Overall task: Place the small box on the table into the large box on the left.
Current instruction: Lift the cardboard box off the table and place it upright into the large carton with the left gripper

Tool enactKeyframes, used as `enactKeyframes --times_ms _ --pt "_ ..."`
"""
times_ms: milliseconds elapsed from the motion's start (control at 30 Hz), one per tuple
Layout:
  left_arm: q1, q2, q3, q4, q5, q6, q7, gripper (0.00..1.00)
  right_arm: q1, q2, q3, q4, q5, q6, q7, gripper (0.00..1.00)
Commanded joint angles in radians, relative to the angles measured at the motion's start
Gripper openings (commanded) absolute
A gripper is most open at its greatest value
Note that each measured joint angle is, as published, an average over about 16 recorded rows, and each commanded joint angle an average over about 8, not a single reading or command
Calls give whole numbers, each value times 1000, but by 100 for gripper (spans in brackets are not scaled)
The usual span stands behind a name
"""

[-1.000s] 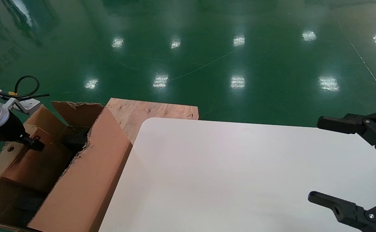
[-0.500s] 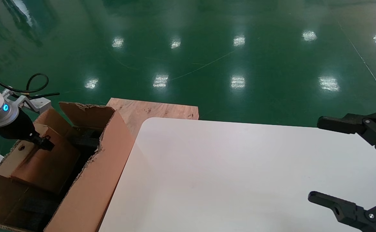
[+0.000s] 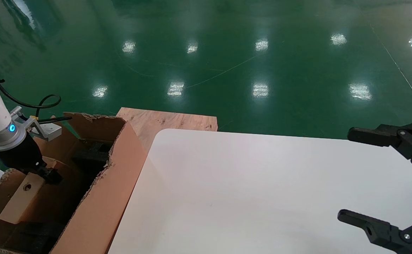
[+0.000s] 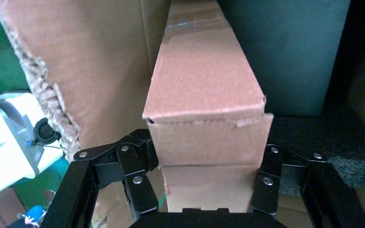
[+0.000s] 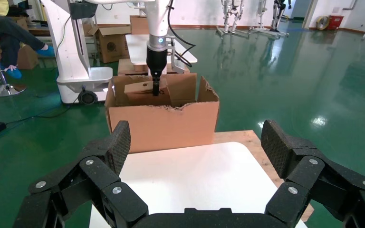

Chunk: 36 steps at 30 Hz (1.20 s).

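- Head view shows no readable writing on any cardboard; only a round punched hole marks the small box (image 3: 24, 192).
- At far left, the left gripper (image 3: 48, 173) is clenched on the small box, holding it tilted inside the large box (image 3: 103, 201), among black foam blocks (image 3: 93, 157).
- Behind the carton's far right corner lies a plywood board (image 3: 167, 123), partly hidden by the table (image 3: 248, 190).
- At the right edge, the right gripper (image 3: 347, 176) hangs spread wide over the table, grasping nothing.
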<state>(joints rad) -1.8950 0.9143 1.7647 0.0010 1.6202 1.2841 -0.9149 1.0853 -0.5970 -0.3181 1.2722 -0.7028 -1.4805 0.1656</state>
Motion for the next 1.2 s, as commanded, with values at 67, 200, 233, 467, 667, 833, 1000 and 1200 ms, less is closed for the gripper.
enactKeyframes --times_ms 67,200,233,467,667,833,1000,1200 --pt "1 1 5 6 7 -3 -8 0 0 0 0 0 0 0 0 100" --pt "-4 -2 11 11 16 -21 -17 0 0 0 0 0 0 0 0 100" --pt "-7 -3 13 12 18 -29 -19 0 0 0 0 0 0 0 0 100" --pt "-20 -16 21 15 29 -128 -31 0 0 0 0 0 0 0 0 100" --pt "-11 -23 20 10 27 -173 -36 0 0 0 -1 0 0 0 0 100" --pt "-6 -24 16 2 21 -163 -34 3 0 0 -1 0 1 0 0 100" --pt "-8 -26 12 -5 15 -154 -24 61 0 0 -1 0 1 0 0 100" --pt "-7 -28 9 -10 11 -150 -17 100 0 0 -1 0 1 1 -1 100"
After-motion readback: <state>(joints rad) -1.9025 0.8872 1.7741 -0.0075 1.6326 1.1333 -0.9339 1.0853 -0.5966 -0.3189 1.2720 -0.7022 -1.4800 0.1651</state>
